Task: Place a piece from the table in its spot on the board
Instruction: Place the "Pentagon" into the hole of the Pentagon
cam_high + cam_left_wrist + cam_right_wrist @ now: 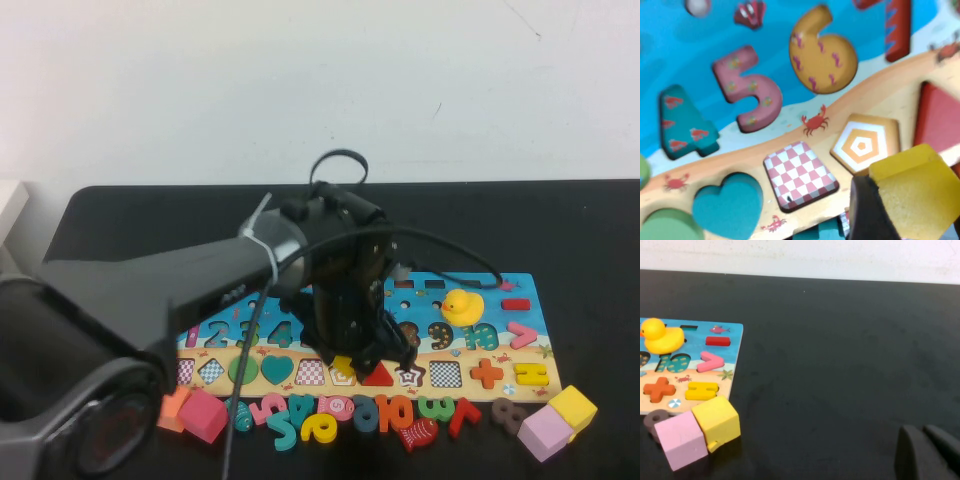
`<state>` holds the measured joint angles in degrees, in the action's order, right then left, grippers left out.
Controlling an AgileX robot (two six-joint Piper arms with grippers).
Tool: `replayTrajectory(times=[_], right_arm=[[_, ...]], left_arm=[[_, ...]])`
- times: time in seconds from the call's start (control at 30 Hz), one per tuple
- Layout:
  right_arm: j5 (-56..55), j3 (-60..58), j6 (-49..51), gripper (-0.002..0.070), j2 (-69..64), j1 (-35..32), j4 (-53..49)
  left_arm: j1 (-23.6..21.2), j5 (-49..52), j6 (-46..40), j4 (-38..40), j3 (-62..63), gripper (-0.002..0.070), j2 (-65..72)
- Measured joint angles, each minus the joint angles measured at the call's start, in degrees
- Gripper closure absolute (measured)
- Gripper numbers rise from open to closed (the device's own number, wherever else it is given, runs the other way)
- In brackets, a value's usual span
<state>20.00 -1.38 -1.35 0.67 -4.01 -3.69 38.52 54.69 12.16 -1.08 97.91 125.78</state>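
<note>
One pentagon (pixel 912 192) — between left jaws.

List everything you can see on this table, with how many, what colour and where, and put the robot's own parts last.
board: one, blue top and sandy lower band, middle of the table.
table: one, black, under everything.
pentagon recess: one, pale with orange rings, empty, in the board's shape row.
yellow pentagon: one, held just beside the recess, not yet in.
duck: one, yellow, on the board's right part.
loose numbers: several, mixed colours, along the board's near edge.
cubes: yellow and pink at the near right; red at the near left.
left gripper: over the shape row, gripping the pentagon.
right gripper: parked over bare table, right of the board, fingers together.
</note>
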Motion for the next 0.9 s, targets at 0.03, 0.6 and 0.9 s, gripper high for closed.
replayTrajectory(times=[0.03,0.6,0.9], right_arm=[[0.0,0.0,0.0,0.0657,0.0,0.0,0.0],[0.0,0.0,0.0,0.0657,0.0,0.0,0.0],[0.0,0.0,0.0,0.0657,0.0,0.0,0.0]], left_arm=[[0.0,0.7,-0.2,0.2,0.5,0.0362,0.9],[0.0,0.3,-1.2,1.1,1.1,0.0362,4.1],[0.0,0.6,-1.2,-0.2,1.1,0.0362,4.1]])
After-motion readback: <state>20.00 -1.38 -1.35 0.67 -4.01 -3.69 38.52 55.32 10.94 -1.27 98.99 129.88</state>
